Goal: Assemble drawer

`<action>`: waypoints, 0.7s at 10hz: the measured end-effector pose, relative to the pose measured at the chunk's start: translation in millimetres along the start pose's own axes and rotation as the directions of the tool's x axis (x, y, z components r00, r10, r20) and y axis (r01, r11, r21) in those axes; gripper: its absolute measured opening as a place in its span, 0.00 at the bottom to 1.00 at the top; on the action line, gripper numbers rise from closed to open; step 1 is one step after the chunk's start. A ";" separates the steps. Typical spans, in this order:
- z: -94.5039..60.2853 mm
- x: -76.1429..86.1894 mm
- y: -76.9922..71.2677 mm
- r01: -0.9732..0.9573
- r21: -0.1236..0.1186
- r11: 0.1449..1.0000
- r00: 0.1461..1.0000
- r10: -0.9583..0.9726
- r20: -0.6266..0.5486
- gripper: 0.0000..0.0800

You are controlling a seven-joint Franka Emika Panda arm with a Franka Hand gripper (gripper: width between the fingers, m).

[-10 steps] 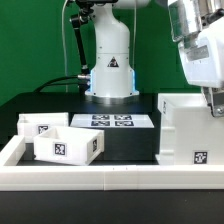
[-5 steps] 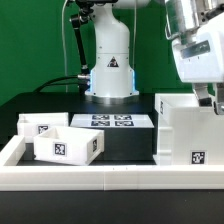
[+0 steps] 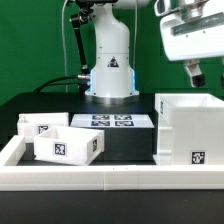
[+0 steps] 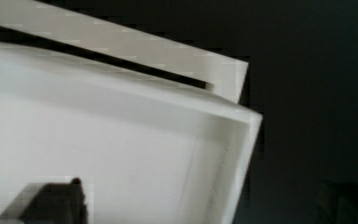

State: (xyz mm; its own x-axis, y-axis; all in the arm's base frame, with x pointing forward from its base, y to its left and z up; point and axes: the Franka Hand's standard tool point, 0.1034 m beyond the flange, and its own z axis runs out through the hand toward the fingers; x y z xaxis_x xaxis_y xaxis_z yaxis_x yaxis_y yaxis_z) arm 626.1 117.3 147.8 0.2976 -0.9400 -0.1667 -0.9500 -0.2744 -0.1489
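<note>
The tall white drawer housing (image 3: 186,132) stands at the exterior view's right, open side up, with a tag on its front. Two smaller open-top boxes (image 3: 67,147) (image 3: 41,125) sit one partly behind the other at the exterior view's left, each with a tag. My gripper (image 3: 197,73) hangs in the air above the housing's far right corner and touches nothing. In the wrist view the housing (image 4: 105,130) fills the left and lower part of the picture from above. My gripper (image 4: 202,205) is open there, with one dark fingertip (image 4: 51,198) over the housing's inside and nothing between the jaws.
A low white border rail (image 3: 100,178) runs along the front and the exterior view's left of the black table. The marker board (image 3: 112,120) lies flat at the back middle, in front of the robot base (image 3: 110,65). A green wall is behind.
My gripper has risen from the housing's right wall to well above it and moved a little to the exterior view's left. The housing has shifted slightly to the left; both boxes have not moved.
</note>
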 end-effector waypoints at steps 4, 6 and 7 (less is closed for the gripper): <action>3.1 6.7 12.1 0.400 -0.054 0.915 0.916 -0.400 0.022 0.81; 2.0 12.5 20.0 0.661 -0.111 0.742 0.750 -0.659 0.061 0.81; 3.1 11.9 19.3 0.719 -0.117 0.685 0.694 -0.716 0.075 0.81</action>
State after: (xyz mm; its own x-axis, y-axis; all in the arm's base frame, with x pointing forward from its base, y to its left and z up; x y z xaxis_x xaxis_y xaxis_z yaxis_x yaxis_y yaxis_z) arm 611.6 101.5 139.8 0.8938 -0.4409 -0.0825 -0.4478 -0.8876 -0.1078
